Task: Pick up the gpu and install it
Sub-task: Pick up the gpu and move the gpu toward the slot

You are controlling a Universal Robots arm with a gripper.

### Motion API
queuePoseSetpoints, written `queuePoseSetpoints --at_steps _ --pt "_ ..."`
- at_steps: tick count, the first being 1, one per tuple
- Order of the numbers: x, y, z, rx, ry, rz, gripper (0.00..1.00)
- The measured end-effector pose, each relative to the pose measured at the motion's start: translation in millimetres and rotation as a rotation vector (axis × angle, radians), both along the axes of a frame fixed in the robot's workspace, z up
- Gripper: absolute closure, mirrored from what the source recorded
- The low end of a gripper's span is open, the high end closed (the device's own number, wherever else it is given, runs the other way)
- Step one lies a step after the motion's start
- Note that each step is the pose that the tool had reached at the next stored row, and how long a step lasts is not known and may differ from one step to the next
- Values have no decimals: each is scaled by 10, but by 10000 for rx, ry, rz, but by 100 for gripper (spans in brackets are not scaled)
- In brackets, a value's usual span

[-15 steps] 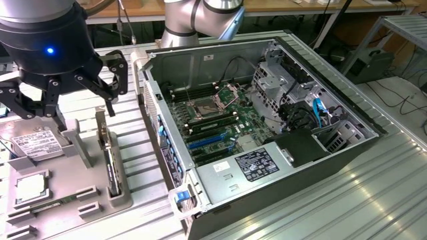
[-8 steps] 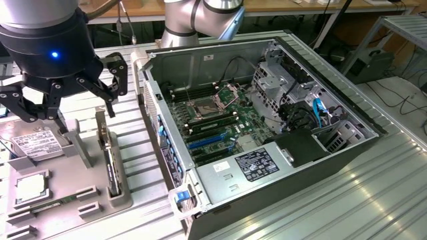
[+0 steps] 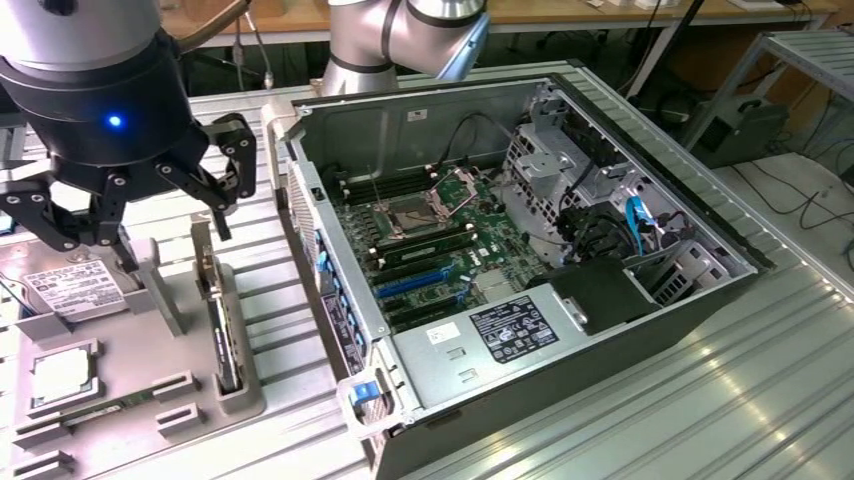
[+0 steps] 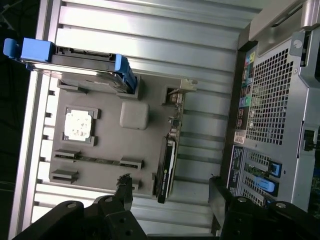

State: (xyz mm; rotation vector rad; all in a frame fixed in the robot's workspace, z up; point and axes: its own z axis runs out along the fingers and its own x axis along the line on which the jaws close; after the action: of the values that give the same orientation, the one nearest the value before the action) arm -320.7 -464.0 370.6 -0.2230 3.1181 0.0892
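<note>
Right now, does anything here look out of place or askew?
Nothing stands out. The gpu stands on edge in its slot of the grey tray, the drive sits in its cradle, and the open gripper hangs above the tray.

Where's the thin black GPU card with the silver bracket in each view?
Exterior view: thin black gpu card, on edge in the grey tray at the exterior view's left.
Wrist view: gpu on the tray's edge nearest the metal computer case.
Shared landmark: square silver CPU chip.
</note>
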Motion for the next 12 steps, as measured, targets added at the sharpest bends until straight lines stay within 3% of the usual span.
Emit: queuePoseSetpoints --at_steps 12 --pt "0 0 -124 -3 1 0 28"
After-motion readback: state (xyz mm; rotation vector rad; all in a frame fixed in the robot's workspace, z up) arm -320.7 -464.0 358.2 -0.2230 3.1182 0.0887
